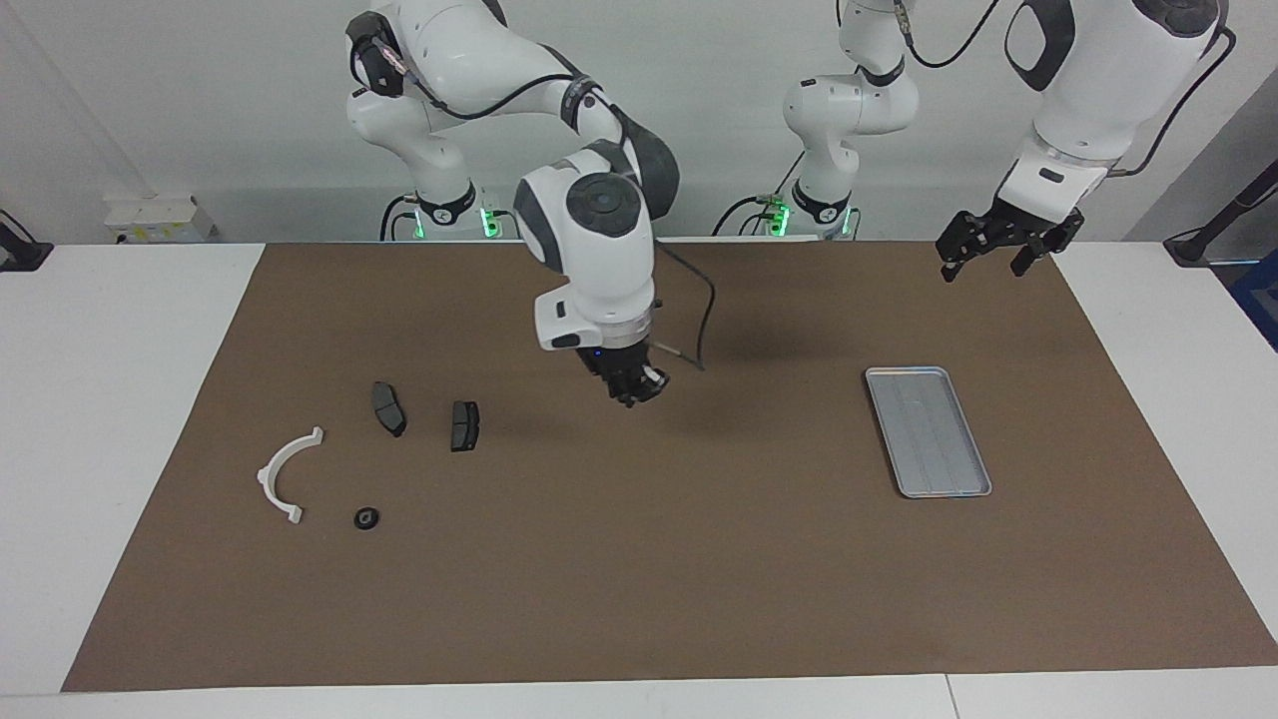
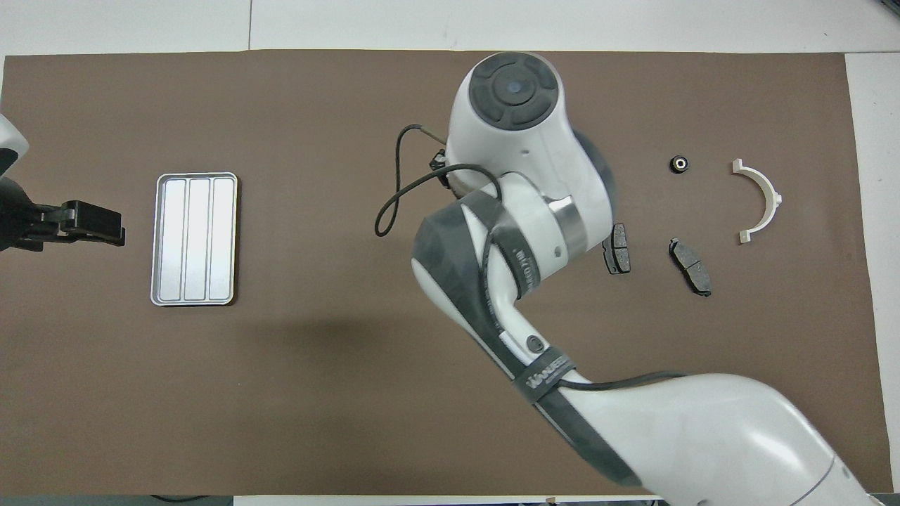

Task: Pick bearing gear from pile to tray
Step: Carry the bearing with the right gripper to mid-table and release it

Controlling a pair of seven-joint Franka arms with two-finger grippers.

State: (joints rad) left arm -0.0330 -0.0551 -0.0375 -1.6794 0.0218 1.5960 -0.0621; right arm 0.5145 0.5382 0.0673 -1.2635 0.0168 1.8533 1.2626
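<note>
Right gripper (image 1: 636,387): my jaws closed above mid-mat; hidden overhead, contents indiscernible.
Left gripper (image 1: 998,250): mine, open, empty, waiting.
Tray (image 2: 195,239): long axis toward robots.

Bright even light, soft shadows, sharp

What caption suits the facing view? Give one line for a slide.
Right gripper, shut, in the air over the mat between the scattered parts and the tray; left gripper waits open above the mat's edge.
</note>
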